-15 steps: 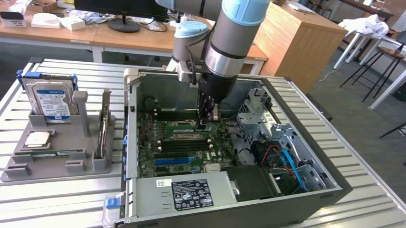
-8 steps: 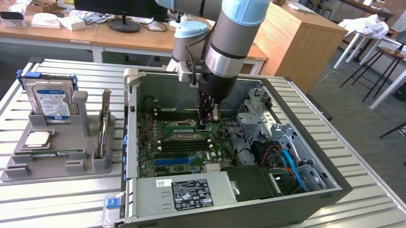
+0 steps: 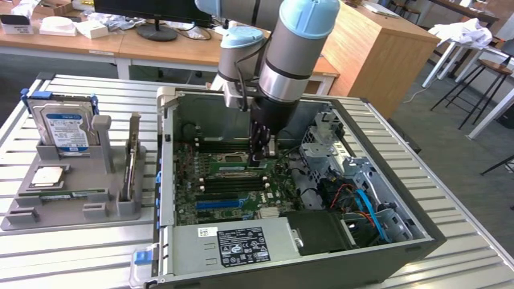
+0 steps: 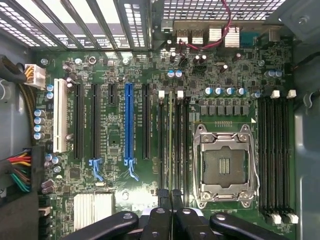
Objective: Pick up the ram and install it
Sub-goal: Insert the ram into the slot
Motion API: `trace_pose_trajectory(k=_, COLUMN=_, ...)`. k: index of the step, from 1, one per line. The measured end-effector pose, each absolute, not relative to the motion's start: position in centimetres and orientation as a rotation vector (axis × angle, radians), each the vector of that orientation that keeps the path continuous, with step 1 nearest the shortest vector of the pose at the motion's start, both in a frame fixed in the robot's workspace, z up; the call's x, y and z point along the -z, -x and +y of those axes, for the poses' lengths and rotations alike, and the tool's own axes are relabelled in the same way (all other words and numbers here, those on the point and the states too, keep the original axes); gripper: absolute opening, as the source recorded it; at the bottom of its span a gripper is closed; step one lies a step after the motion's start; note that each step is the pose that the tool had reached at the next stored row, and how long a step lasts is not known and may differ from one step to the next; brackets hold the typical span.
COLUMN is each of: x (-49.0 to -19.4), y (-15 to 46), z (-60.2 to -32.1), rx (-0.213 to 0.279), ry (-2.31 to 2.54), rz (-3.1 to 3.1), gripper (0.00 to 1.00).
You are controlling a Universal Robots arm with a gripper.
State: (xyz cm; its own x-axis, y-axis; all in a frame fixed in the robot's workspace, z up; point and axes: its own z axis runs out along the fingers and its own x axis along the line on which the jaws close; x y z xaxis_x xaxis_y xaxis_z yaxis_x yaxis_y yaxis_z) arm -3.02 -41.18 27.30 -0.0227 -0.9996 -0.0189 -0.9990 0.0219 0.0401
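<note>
Green ram (image 4: 170, 145) is seen edge-on as a thin pale-green strip, running out from between the fingertips of the end effector (image 4: 167, 200). Fingers are pinched almost fully together on its two flat faces, so it has hold of the stick. The stick lies in line with the dark slots (image 4: 162, 150), between two of them and just beside the open silver socket (image 4: 225, 167) on the motherboard (image 4: 115, 65). Cannot tell if its lower edge is touching a slot or hanging just above. In the exterior view the arm reaches straight down into the open case (image 3: 418, 241), which sits on the slatted worktop (image 3: 96, 265). Grey tray (image 3: 72, 211) with a blue-labelled drive (image 3: 66, 129) is well apart, at the exterior view's left.

Handling, my read:
- light, next to no load on the fingers
- stiff along its length but thin, likely to flex or crack if twisted or pushed at one end
- faces are smooth board with raised chips, so a flat pinch can slip if the stick meets resistance
- fragile parts are the chips and the contact edge underneath, so keep off those
- best hold is across the faces near the top edge and mid-length, but the grip here is toward one end
- needs to stay upright and parallel to the slot; tilt would jam it
</note>
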Motion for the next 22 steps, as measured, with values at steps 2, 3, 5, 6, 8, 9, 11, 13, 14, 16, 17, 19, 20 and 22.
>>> trace_pose_trajectory(k=2, x=-27.1, y=3.0, z=-41.2, rx=0.065, ry=-2.186, rz=-2.235, gripper=0.11)
trace_pose_trajectory(k=3, x=-27.0, y=3.0, z=-41.2, rx=0.065, ry=-2.186, rz=-2.235, gripper=0.11)
trace_pose_trajectory(k=5, x=-26.8, y=3.0, z=-41.2, rx=0.065, ry=-2.186, rz=-2.235, gripper=0.11)
trace_pose_trajectory(k=6, x=-26.7, y=3.0, z=-41.2, rx=0.065, ry=-2.186, rz=-2.235, gripper=0.11)
trace_pose_trajectory(k=8, x=-26.5, y=3.0, z=-41.2, rx=0.065, ry=-2.186, rz=-2.235, gripper=0.11)
trace_pose_trajectory(k=9, x=-26.6, y=3.0, z=-41.2, rx=0.065, ry=-2.186, rz=-2.235, gripper=0.11)
trace_pose_trajectory(k=11, x=-26.6, y=3.0, z=-41.2, rx=0.065, ry=-2.186, rz=-2.235, gripper=0.11)
trace_pose_trajectory(k=13, x=-26.5, y=3.0, z=-41.7, rx=0.066, ry=-2.186, rz=-2.236, gripper=0.11)
trace_pose_trajectory(k=14, x=-26.3, y=3.0, z=-41.7, rx=0.066, ry=-2.186, rz=-2.235, gripper=0.11)
trace_pose_trajectory(k=16, x=-26.0, y=3.0, z=-41.7, rx=0.066, ry=-2.186, rz=-2.235, gripper=0.11)
trace_pose_trajectory(k=17, x=-25.9, y=3.0, z=-41.7, rx=0.066, ry=-2.186, rz=-2.235, gripper=0.11)
trace_pose_trajectory(k=19, x=-25.7, y=3.0, z=-41.7, rx=0.066, ry=-2.186, rz=-2.235, gripper=0.11)
trace_pose_trajectory(k=20, x=-25.6, y=3.0, z=-41.7, rx=0.066, ry=-2.186, rz=-2.235, gripper=0.11)
trace_pose_trajectory(k=22, x=-25.4, y=3.0, z=-41.7, rx=0.066, ry=-2.186, rz=-2.235, gripper=0.11)
